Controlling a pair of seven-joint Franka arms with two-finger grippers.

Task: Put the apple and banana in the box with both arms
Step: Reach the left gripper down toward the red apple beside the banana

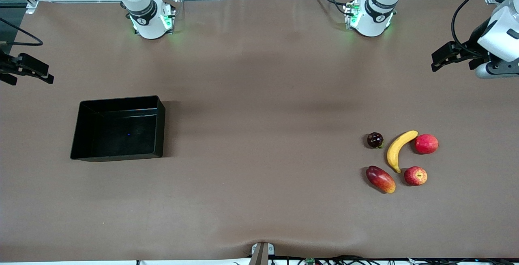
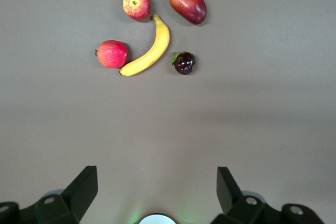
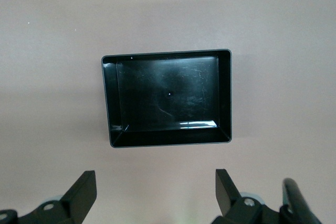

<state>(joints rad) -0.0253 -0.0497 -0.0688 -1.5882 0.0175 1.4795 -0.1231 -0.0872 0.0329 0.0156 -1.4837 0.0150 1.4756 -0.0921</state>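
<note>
With nothing yet gripped, the left gripper (image 2: 155, 192) and right gripper (image 3: 155, 192) are held spread wide, raised at their own table ends, because the apple (image 1: 415, 175) and banana (image 1: 398, 149) lie clustered at the left arm's end, well apart from the empty box (image 1: 158, 110) at the right arm's end.

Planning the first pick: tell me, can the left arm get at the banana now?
Probably yes: the banana lies uncovered at the left arm's end, and the left gripper is open and empty.

The box (image 1: 118, 128) sits on the counter (image 1: 259, 135) toward the right arm's end. The fruits cluster toward the left arm's end: the banana (image 1: 398, 149) lies between a mangosteen (image 1: 375, 140) and a pomegranate (image 1: 426, 143); the apple (image 1: 415, 175) and a mango (image 1: 380, 179) lie nearer the front camera, side by side.
</note>
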